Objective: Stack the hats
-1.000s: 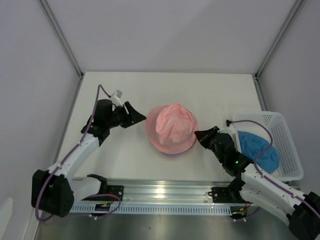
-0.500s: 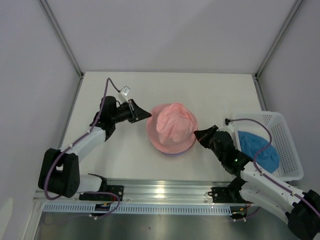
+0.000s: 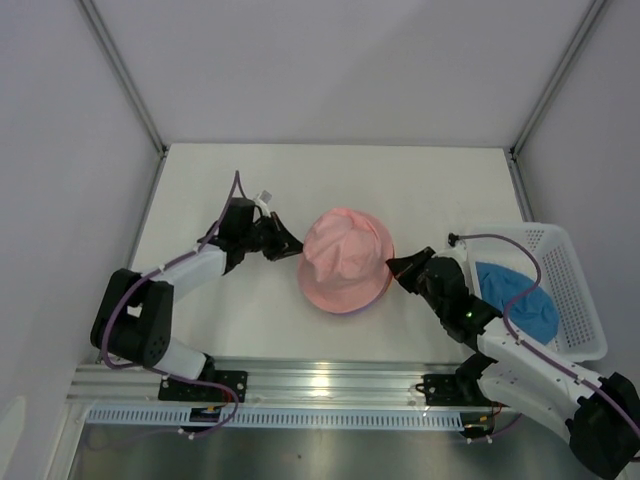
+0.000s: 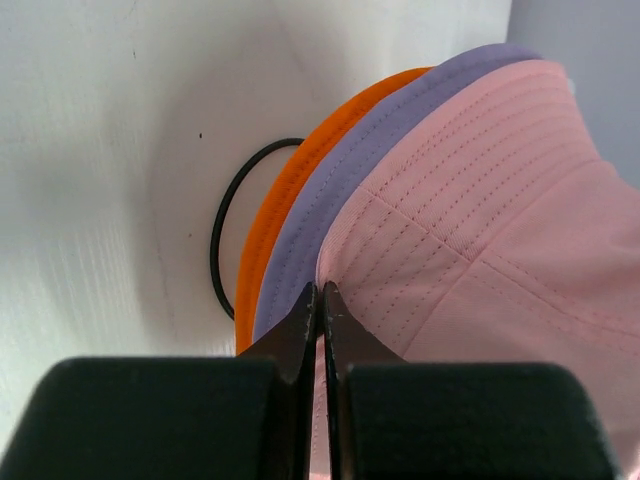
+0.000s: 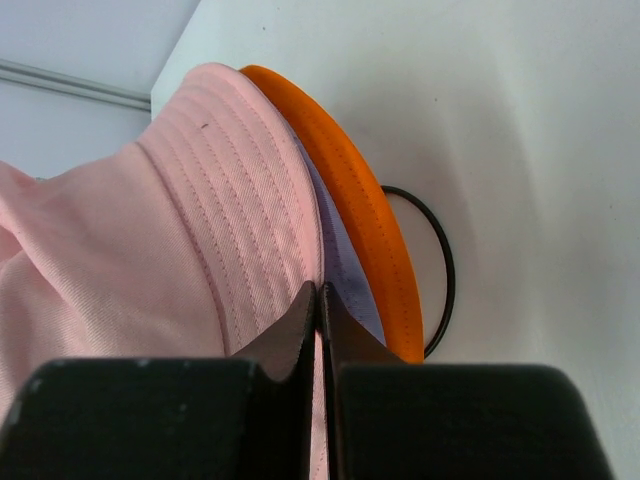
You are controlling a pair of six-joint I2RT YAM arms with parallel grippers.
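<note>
The pink hat (image 3: 345, 262) lies on top of a pile in the middle of the table. Under it show the pale purple hat's brim (image 4: 370, 160) and the orange hat's brim (image 4: 300, 190). My left gripper (image 3: 296, 250) is shut on the pink brim's left edge, with pink cloth pinched between its fingertips (image 4: 306, 312). At the pile's right edge my right gripper (image 3: 393, 268) is likewise shut on the pink hat (image 5: 200, 220), next to the purple brim (image 5: 345, 280) and the orange brim (image 5: 350, 190). The blue hat (image 3: 515, 300) lies in the basket.
A white slotted basket (image 3: 578, 270) stands at the table's right edge, close behind the right arm. A black wire ring (image 4: 222, 235) of the hat stand rests on the table beneath the pile, also showing in the right wrist view (image 5: 444, 262).
The left arm swung in toward the pile and its gripper closed on the pink hat's left brim. The pink hat's crown settled a little. The right gripper kept its hold.
</note>
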